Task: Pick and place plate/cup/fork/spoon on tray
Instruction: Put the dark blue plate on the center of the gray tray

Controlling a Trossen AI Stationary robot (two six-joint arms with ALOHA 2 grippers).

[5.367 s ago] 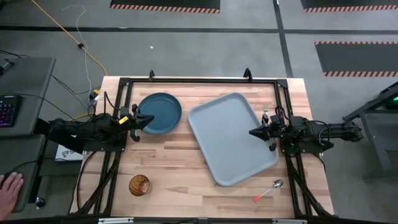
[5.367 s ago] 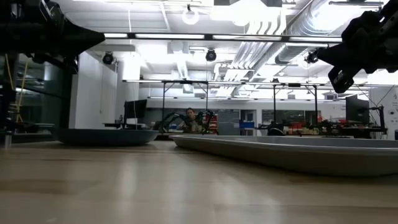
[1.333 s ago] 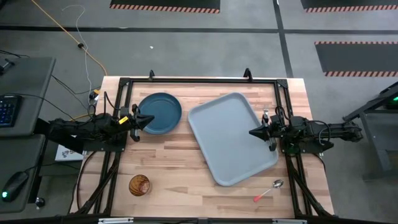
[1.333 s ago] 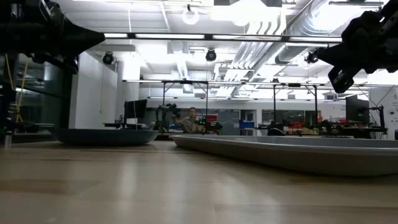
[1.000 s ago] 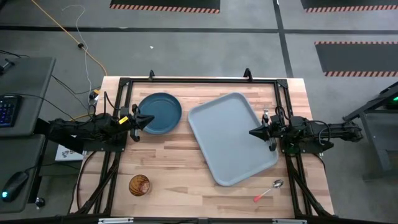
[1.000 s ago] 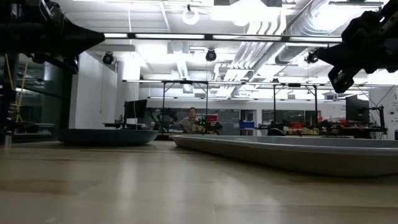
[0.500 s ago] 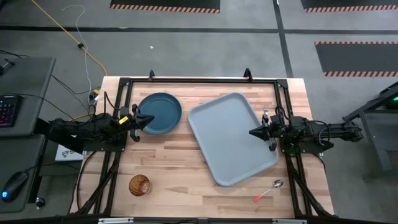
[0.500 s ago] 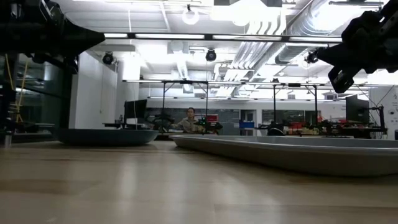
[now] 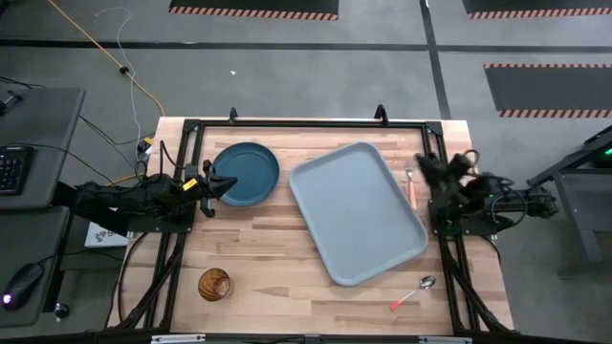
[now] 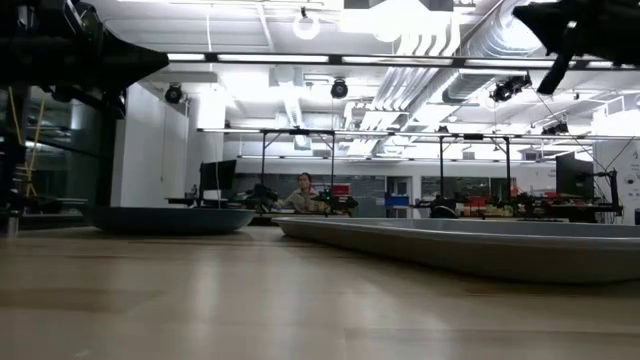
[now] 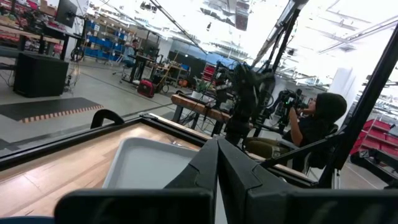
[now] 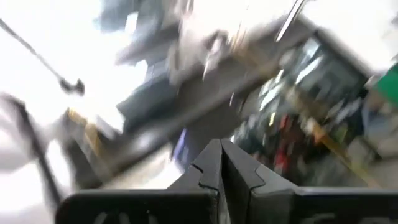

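Observation:
The teal plate [image 9: 246,173] lies on the table at the far left, and also shows in the low view [image 10: 170,218]. The grey-blue tray [image 9: 356,212] lies slanted right of centre. The brown cup [image 9: 214,285] stands near the front left. The spoon [image 9: 421,287] lies at the front right. The orange-handled fork [image 9: 411,186] lies beside the tray's right edge. My left gripper [image 9: 232,183] is shut and empty, held above the plate's left rim. My right gripper [image 9: 421,161] is shut and empty, raised above the fork's far end.
A black frame [image 9: 306,122] runs along the table's far edge and sides. Bare wood lies between the cup and the tray's near corner. A person [image 11: 314,124] sits beyond the table's right side.
My right gripper has swung from the tray's right edge toward the table's right and far edges, has risen and has tipped upward. It stays shut. The fork beneath it has come into view. My left arm and all objects have kept still.

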